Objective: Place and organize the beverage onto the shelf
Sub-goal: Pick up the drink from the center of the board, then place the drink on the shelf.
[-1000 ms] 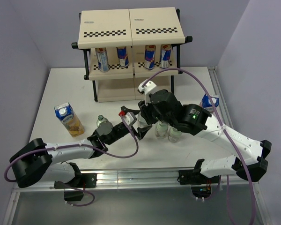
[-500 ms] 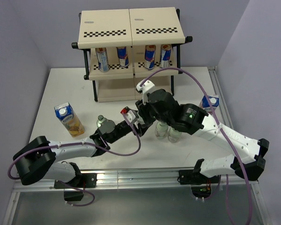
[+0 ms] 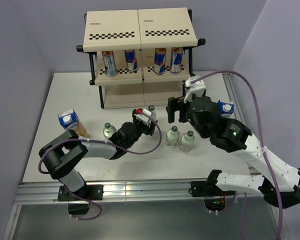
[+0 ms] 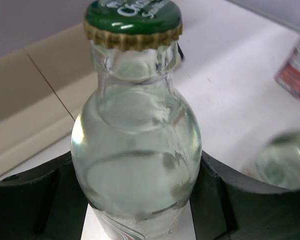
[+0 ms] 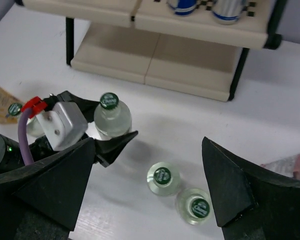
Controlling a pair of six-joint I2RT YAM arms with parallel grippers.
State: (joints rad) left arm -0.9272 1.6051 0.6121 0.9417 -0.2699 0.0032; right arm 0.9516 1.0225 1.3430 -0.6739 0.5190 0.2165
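My left gripper (image 3: 148,121) is shut on a small clear bottle (image 4: 135,140) with a green cap (image 3: 151,108). The bottle stands upright in front of the shelf (image 3: 140,30), with one dark finger (image 4: 40,200) pressed to each side. My right gripper (image 5: 145,190) hangs open and empty above two more green-capped bottles (image 5: 162,177) (image 5: 194,206) standing on the table. In the top view the right gripper (image 3: 176,109) sits just right of the held bottle. Several slim cans (image 3: 131,60) stand on the shelf's middle tier.
Another bottle (image 3: 108,130) and a yellow carton (image 3: 72,124) stand at the left of the table. A blue and white carton (image 3: 224,107) stands at the right. The shelf's bottom tier (image 5: 155,60) holds nothing that I can see. Grey walls close in both sides.
My right gripper has opened and drawn back to the right, away from the bottle. My left gripper has shut on that bottle and carried it down, towards the shelf.
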